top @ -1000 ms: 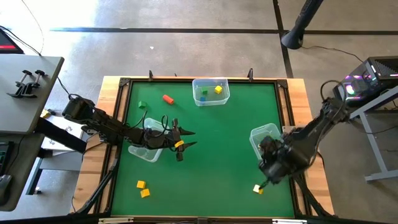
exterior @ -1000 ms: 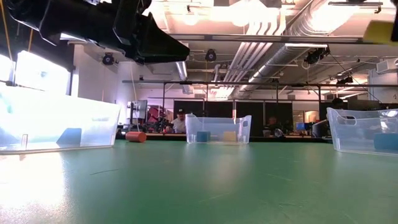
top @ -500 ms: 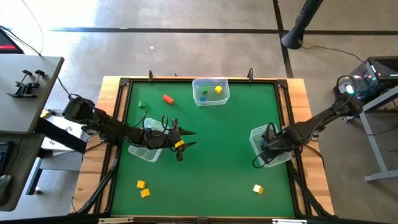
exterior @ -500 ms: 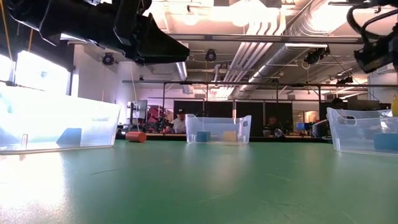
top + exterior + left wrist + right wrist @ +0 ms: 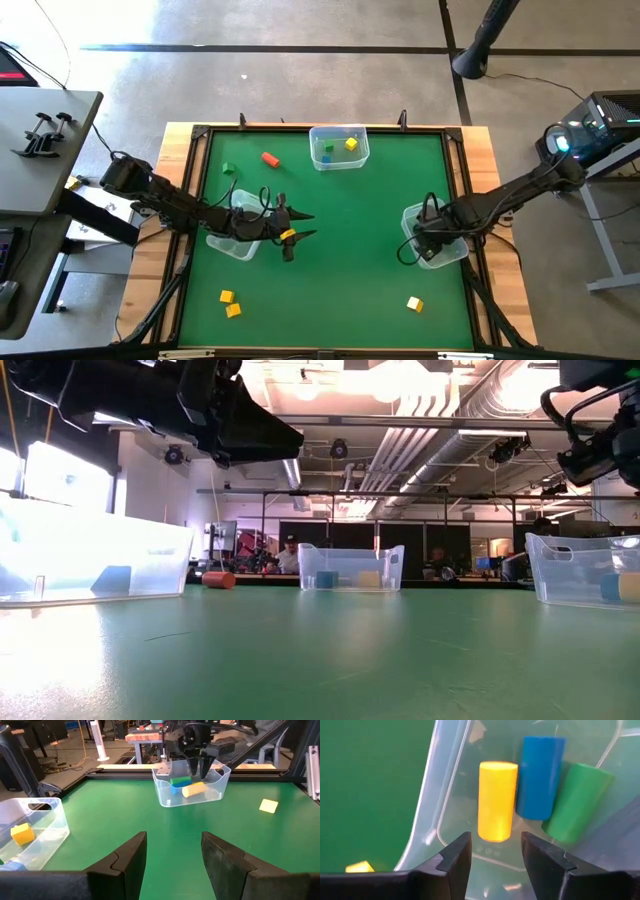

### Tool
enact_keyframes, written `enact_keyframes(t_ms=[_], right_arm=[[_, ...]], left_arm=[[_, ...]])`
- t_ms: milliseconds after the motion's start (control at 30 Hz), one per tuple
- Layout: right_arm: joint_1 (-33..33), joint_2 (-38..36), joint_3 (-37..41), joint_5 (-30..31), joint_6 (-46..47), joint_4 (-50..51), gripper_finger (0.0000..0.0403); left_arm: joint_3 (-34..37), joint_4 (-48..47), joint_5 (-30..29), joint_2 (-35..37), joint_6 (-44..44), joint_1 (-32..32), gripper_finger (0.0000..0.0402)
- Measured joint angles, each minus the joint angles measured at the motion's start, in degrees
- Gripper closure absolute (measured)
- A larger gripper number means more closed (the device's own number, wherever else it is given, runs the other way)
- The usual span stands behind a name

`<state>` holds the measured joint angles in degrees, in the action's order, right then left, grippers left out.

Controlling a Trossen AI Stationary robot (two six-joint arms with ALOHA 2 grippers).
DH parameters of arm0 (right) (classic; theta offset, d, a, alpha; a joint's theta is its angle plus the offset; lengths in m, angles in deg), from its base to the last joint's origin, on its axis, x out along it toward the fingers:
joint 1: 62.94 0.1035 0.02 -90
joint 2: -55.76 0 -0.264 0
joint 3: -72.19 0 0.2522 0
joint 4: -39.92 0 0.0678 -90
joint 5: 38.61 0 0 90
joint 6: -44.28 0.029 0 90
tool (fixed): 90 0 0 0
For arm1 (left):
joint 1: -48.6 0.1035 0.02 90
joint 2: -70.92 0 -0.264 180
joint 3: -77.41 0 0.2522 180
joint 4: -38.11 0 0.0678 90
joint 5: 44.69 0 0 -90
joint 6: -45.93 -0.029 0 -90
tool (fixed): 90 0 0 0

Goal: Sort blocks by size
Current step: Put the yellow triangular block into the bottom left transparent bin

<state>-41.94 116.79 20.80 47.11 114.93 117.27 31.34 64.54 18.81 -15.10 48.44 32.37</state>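
Note:
My right gripper [image 5: 496,865] is open and empty above the clear right bin [image 5: 436,240]. In that bin lie a yellow cylinder [image 5: 496,800], a blue cylinder [image 5: 540,777] and a green cylinder [image 5: 577,802], side by side on its floor. My left gripper [image 5: 298,226] is open and empty, held above the mat beside the clear left bin [image 5: 228,243]. Loose on the green mat lie a green block [image 5: 228,169], a red-orange block [image 5: 270,158], two yellow blocks [image 5: 230,303] and one yellow block [image 5: 414,303].
A third clear bin [image 5: 338,147] at the far edge holds yellow, green and blue blocks. The left bin holds a blue block [image 5: 112,578]. A raised black frame [image 5: 190,200] borders the mat. The mat's middle [image 5: 350,230] is bare.
My right gripper has come down above the right bin. The yellow cylinder, high up a second ago, has dropped into that bin and lies beside the blue one. My left arm has kept still.

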Motion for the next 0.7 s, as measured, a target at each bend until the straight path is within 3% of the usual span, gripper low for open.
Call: enact_keyframes(t_ms=[333, 467, 567, 633, 700], right_arm=[[-3.2, 0.2, -5.8, 0.2, -10.6, 6.2, 0.0216], [-3.3, 0.2, -12.4, 9.8, -18.3, 5.9, 0.0215], [-2.6, 0.1, -15.7, 19.8, -27.4, -1.2, 0.0215], [-2.6, 0.1, -16.1, 21.8, -35.7, -9.6, 0.0215], [-2.6, 0.1, -14.8, 21.8, -45.9, -21.9, 0.0215]], left_arm=[[0.0, 1.5, -2.2, 0.0, 3.3, -2.6, 0.0229], [0.0, 10.0, -2.5, 0.0, -0.4, -4.7, 0.0229], [0.0, 18.7, -2.2, 0.0, -6.3, -6.9, 0.0229], [-1.2, 20.0, -2.8, 0.0, -10.5, -8.7, 0.0229], [-3.9, 15.9, -7.1, 0.0, -15.5, -11.0, 0.0229]])
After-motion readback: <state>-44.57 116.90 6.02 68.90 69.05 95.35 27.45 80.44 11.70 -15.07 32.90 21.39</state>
